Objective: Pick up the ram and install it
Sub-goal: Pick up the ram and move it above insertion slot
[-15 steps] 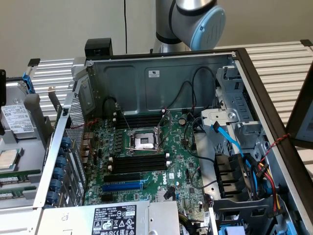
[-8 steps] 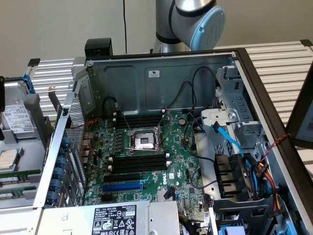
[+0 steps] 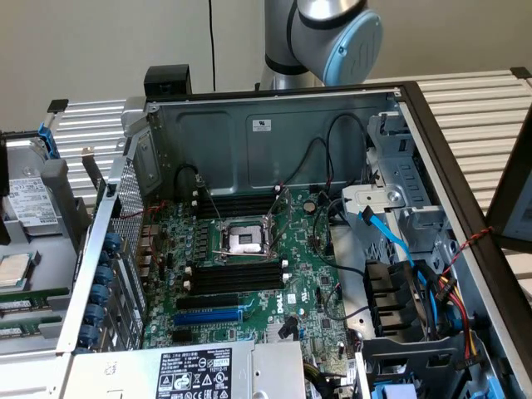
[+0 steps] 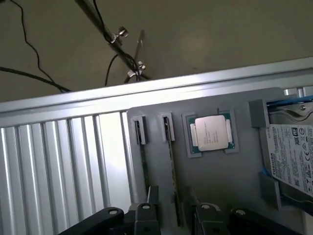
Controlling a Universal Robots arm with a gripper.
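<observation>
The tool (image 4: 171, 198) hangs low over a grey tray (image 4: 215, 176). Its fingers (image 4: 153, 195) stand apart, released, one on either side of the ram (image 4: 171, 156) and not closed on it. The ram is seen edge-on, a thin dark green strip standing in a narrow groove of the tray with a small grey clip at its far end. A second stick (image 4: 142, 156) stands in the neighbouring groove, just beside the first and parallel to it.

In the same tray a processor chip (image 4: 212, 133) with a silver lid lies flat in a square pocket near the sticks. A hard drive (image 4: 293, 156) with a white label lies beyond the chip, held by grey corner blocks. The tray rests on a ribbed metal surface (image 4: 54, 161). Past the edge of the surface is the floor (image 4: 220, 34), with thin black cables (image 4: 29, 49) running over it.

In the exterior view the tray sits at the exterior view's left, outside the open computer case (image 3: 274, 125). So the ram is in the tray and not in the machine. In the case lies a green motherboard (image 3: 312, 287) with a processor socket (image 3: 247, 241) in the middle. Long black slots (image 3: 237, 274) lie in rows on either side of the socket, and a blue slot (image 3: 208, 316) lies nearer the camera. The arm (image 3: 332, 33), grey with a blue cap, rises behind the far wall of the case
</observation>
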